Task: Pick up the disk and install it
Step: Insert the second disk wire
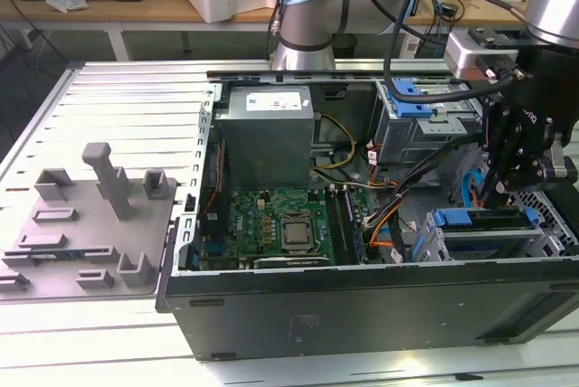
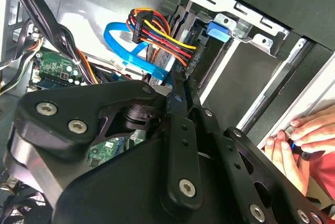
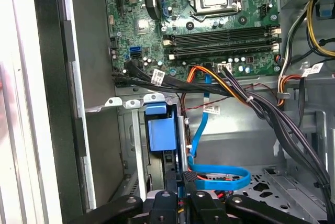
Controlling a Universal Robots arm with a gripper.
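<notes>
The disk lies in the grey drive cage at the front right corner of the open computer case, its blue carrier bracket on top and silver body below. In the first wrist view the disk shows end-on as a blue block inside the cage slot. My black gripper hangs just above that cage. Its fingers look shut, their tips close to the blue bracket in both wrist views. The end of the disk is held between them.
A second drive cage with a blue latch stands behind, and a grey power-supply box at the back. Cables and a blue flat cable cross beside the cage. A person's two hands hold a small dark thing away from the case. A grey fixture tray lies left.
</notes>
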